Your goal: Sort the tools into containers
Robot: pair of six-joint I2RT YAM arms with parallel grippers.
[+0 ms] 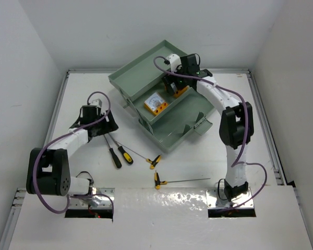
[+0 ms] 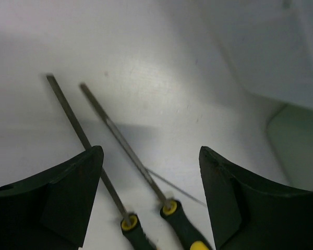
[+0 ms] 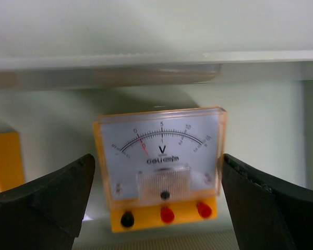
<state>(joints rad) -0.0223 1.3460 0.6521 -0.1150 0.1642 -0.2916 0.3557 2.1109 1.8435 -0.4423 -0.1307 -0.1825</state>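
The sage-green toolbox [image 1: 138, 73] stands at the back centre with stepped trays. One orange meter [image 1: 156, 103] lies in its middle tray. The second orange meter [image 1: 180, 91] stands in the same tray under my right gripper [image 1: 176, 83]. In the right wrist view this meter [image 3: 161, 166] sits between the open fingers [image 3: 47, 203], with gaps on both sides. My left gripper [image 1: 107, 126] is open over the shafts of two screwdrivers [image 1: 113, 154] [image 1: 124, 153] on the table. The left wrist view shows both shafts [image 2: 81, 133] [image 2: 126, 145] between the open gripper [image 2: 150, 156].
Two yellow-black T-handle keys [image 1: 155, 161] [image 1: 157, 179] lie on the table near the front, one with a long thin shaft reaching right. The first meter's edge [image 3: 4, 161] shows left of my right gripper. The toolbox wall [image 2: 297, 140] is right of my left gripper.
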